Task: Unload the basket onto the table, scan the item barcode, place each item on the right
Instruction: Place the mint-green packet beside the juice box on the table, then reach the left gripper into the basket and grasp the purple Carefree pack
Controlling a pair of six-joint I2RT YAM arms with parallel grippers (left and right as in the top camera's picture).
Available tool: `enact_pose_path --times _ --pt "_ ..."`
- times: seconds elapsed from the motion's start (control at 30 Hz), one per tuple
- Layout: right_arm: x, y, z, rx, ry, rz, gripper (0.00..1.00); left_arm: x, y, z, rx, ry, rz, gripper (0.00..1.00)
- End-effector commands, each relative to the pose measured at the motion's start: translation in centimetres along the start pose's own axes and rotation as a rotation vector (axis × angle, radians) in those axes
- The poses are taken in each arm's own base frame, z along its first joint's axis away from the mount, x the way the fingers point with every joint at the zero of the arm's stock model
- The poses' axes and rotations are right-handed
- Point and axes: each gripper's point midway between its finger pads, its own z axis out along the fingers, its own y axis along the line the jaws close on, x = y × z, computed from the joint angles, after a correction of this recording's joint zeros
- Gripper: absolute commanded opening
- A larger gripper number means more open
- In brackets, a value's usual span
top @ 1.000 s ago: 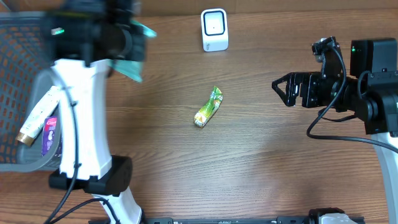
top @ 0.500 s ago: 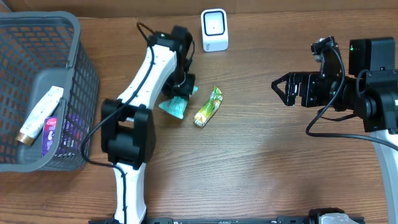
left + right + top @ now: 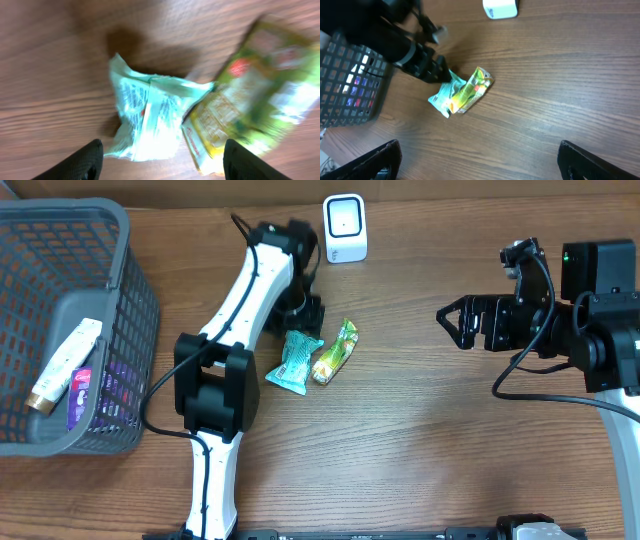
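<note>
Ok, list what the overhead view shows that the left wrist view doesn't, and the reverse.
Only overhead: the basket with items inside, the scanner, the right gripper. Only left wrist: blurred print on the teal packet. Both: the teal packet and green packet lying touching on the wooden table, with the open left gripper over them.

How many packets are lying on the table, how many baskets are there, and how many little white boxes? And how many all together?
Packets on the table: 2, a teal packet and a green packet
Grey basket: 1
White scanner box: 1
Total: 4
</note>
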Motion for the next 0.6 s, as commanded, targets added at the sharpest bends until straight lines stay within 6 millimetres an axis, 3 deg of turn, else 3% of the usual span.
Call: enact_pose_path --times 0.0,0.1,0.13,0.2,0.27,0.37,0.47,0.57 --pt "-0.7 0.6 -0.5 -0.010 -0.024 -0.014 1.00 -1.6 0.3 -9.7 0.024 -0.242 -0.006 0.70" --pt "-0.7 0.6 -0.5 -0.010 -0.023 -0.013 1.00 -0.4 1.7 -17.5 0.013 -0.415 -0.019 0.72" --pt "-0.6 0.6 -0.5 -0.010 -0.021 -0.012 1.00 0.3 1.9 -19.8 0.027 -0.478 -0.001 0.86" --pt "-0.5 0.6 -0.5 -0.009 -0.014 -0.009 1.00 2.8 3.5 -24.7 0.027 -0.604 -0.028 0.88" --pt "-0.4 0.5 -0.5 -0.009 -0.012 -0.007 1.00 4.4 4.7 -27.2 0.027 -0.673 -0.057 1.00" --pt "-0.5 0.6 -0.5 -0.009 -0.014 -0.009 1.00 9.1 9.3 -32.5 0.006 -0.831 -0.186 1.00" --pt "-0.5 0.6 -0.5 -0.009 -0.014 -0.008 1.00 12.1 12.6 -34.4 -0.025 -0.895 -0.300 1.00" --pt "-0.5 0.6 -0.5 -0.009 -0.014 -0.008 1.00 14.9 16.5 -34.6 -0.056 -0.905 -0.471 1.00"
